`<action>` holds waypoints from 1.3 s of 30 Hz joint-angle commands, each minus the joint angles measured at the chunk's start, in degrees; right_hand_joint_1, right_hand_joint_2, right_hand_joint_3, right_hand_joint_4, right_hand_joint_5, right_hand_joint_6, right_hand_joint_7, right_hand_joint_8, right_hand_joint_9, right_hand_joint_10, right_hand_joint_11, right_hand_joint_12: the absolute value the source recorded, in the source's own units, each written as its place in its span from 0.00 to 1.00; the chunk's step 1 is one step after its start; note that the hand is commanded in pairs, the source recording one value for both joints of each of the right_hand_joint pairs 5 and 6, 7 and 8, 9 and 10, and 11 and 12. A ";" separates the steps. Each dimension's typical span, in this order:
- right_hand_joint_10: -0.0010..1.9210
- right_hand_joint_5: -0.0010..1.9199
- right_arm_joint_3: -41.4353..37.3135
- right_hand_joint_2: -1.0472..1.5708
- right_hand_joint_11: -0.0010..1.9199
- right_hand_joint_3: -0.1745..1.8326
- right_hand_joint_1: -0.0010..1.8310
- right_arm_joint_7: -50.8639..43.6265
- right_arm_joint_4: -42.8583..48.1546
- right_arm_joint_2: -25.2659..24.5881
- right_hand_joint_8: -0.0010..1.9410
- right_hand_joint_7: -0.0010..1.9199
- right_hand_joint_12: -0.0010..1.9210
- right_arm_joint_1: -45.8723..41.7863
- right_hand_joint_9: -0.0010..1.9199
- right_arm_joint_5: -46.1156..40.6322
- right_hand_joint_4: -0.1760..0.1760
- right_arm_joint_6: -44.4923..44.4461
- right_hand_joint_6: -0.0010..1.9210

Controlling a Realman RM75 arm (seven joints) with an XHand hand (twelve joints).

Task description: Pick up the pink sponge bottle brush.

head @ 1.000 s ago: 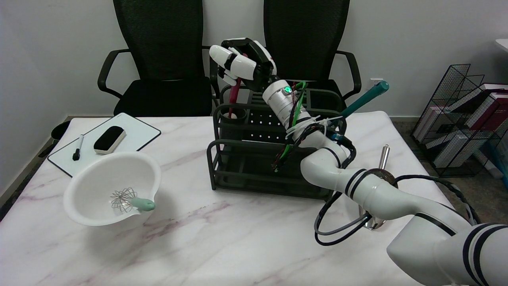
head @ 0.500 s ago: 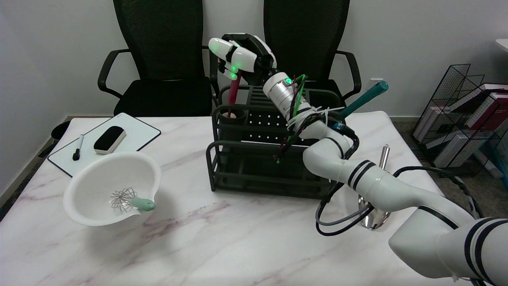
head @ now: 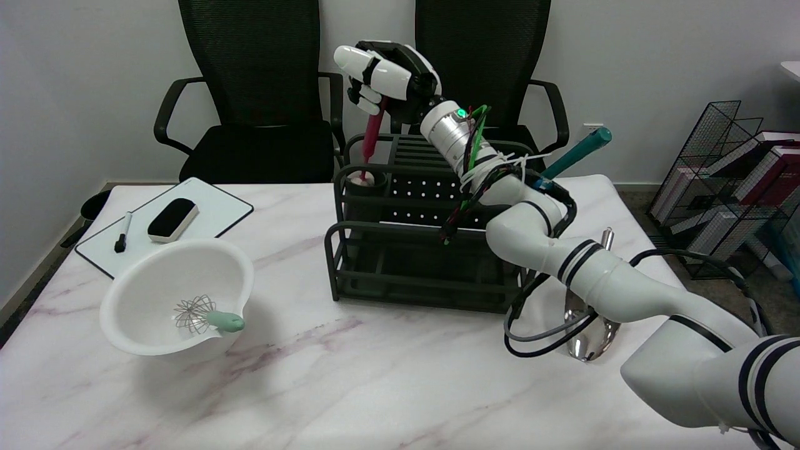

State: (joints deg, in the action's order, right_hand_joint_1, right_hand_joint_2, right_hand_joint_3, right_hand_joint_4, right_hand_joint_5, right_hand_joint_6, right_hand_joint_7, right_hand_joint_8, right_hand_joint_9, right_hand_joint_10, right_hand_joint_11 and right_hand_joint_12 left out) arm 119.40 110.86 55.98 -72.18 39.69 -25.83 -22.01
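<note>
In the head view, the right hand is seen raised above the far left corner of the dark dish rack, its fingers curled closed around the upper end of the pink sponge bottle brush. The brush's dark pink handle hangs nearly upright from the hand, and its pale sponge head is seen at the mouth of the round cup at the rack's far left corner; whether the sponge is clear of the cup cannot be told. A teal-handled utensil is propped at a tilt at the rack's far right corner. A shiny metal scoop lies on the marble table to the right of the rack, partly hidden by the arm. On the near left a white bowl is set, with a whisk lying in it. Behind the bowl, a small whiteboard carries a black eraser and a marker. Two black chairs stand beyond the table.
</note>
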 commanded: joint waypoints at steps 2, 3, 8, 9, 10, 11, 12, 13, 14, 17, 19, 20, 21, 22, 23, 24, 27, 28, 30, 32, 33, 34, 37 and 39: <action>1.00 1.00 -0.30 1.00 1.00 0.21 0.67 1.85 2.66 1.86 0.99 1.00 1.00 0.68 1.00 0.60 0.50 4.57 1.00; 1.00 1.00 -0.33 1.00 1.00 0.21 0.67 1.85 2.66 1.94 0.99 1.00 1.00 0.76 1.00 0.60 0.50 5.21 1.00; 1.00 1.00 -0.09 1.00 1.00 0.19 0.68 1.85 1.97 2.60 0.99 1.00 1.00 1.85 1.00 0.60 0.50 5.08 1.00; 1.00 1.00 -0.09 1.00 1.00 0.19 0.68 1.85 2.10 2.74 0.99 1.00 1.00 1.90 1.00 0.60 0.50 4.88 1.00; 1.00 1.00 -0.09 1.00 1.00 0.19 0.68 1.85 2.41 2.92 0.99 1.00 1.00 1.90 1.00 0.60 0.50 4.85 1.00; 1.00 1.00 -0.19 1.00 1.00 0.19 0.68 1.85 2.81 3.11 0.99 1.00 1.00 1.90 1.00 0.70 0.50 4.80 1.00; 1.00 1.00 -0.30 1.00 1.00 0.19 0.68 1.85 3.06 3.16 0.99 1.00 1.00 1.90 1.00 0.81 0.50 4.77 1.00; 1.00 1.00 -0.44 1.00 1.00 0.19 0.68 1.85 3.34 3.33 0.99 1.00 1.00 1.96 1.00 1.12 0.50 4.72 1.00; 1.00 1.00 -0.49 1.00 1.00 0.19 0.69 1.85 3.54 3.51 0.99 1.00 1.00 2.04 1.00 1.29 0.50 4.64 1.00; 1.00 1.00 -0.49 1.00 1.00 0.19 0.69 1.85 3.67 3.64 0.99 1.00 1.00 2.14 1.00 1.32 0.50 3.69 1.00; 1.00 1.00 -0.38 1.00 1.00 0.18 0.69 1.90 3.67 3.64 0.99 1.00 1.00 2.14 1.00 1.32 0.50 2.89 1.00; 1.00 1.00 -0.33 1.00 1.00 0.18 0.69 2.03 3.73 3.64 0.99 1.00 1.00 2.15 1.00 1.32 0.50 2.59 1.00; 1.00 1.00 -0.27 1.00 1.00 0.18 0.69 2.09 3.81 3.64 0.99 1.00 1.00 2.15 1.00 1.32 0.50 2.48 1.00; 1.00 1.00 -0.25 1.00 1.00 0.18 0.69 2.09 3.83 3.64 0.99 1.00 1.00 2.15 1.00 1.32 0.50 2.30 1.00; 1.00 1.00 -0.25 1.00 1.00 0.18 0.69 2.14 3.83 3.64 0.99 1.00 1.00 2.15 1.00 1.32 0.50 2.16 1.00; 1.00 1.00 -0.25 1.00 1.00 0.18 0.69 2.17 3.88 3.64 0.99 1.00 1.00 2.15 1.00 1.32 0.50 2.09 1.00; 1.00 1.00 -0.46 1.00 1.00 0.18 0.69 2.17 4.13 3.64 0.99 1.00 1.00 2.15 1.00 1.10 0.50 1.26 1.00; 1.00 1.00 -0.54 1.00 1.00 0.18 0.69 2.17 4.37 3.64 0.99 1.00 1.00 2.15 1.00 1.02 0.50 0.70 1.00; 1.00 1.00 -0.83 1.00 1.00 0.18 0.69 2.11 4.88 3.70 0.99 1.00 1.00 2.15 1.00 0.84 0.50 -0.47 1.00; 1.00 1.00 -1.57 1.00 1.00 0.18 0.69 2.09 5.86 3.99 0.99 1.00 1.00 1.89 1.00 1.24 0.50 -0.82 1.00; 1.00 1.00 -1.95 1.00 1.00 0.18 0.69 1.98 6.63 4.26 0.99 1.00 1.00 1.73 1.00 1.24 0.50 -0.82 1.00; 1.00 1.00 -2.40 1.00 1.00 0.19 0.69 1.88 7.63 4.62 0.99 1.00 1.00 1.46 1.00 1.24 0.50 -0.82 1.00; 1.00 1.00 -3.59 1.00 1.00 0.19 0.69 1.85 10.57 5.82 0.99 1.00 1.00 0.55 1.00 1.24 0.50 -0.82 1.00; 1.00 1.00 -4.52 1.00 1.00 0.19 0.68 1.85 12.28 6.66 0.99 1.00 1.00 -0.26 1.00 1.24 0.50 -0.82 1.00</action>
State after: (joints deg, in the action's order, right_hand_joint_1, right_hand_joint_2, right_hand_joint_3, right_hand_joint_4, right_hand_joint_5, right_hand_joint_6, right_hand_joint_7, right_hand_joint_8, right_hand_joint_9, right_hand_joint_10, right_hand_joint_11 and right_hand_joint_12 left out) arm 118.50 112.82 60.76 -68.57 41.58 -24.76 -20.73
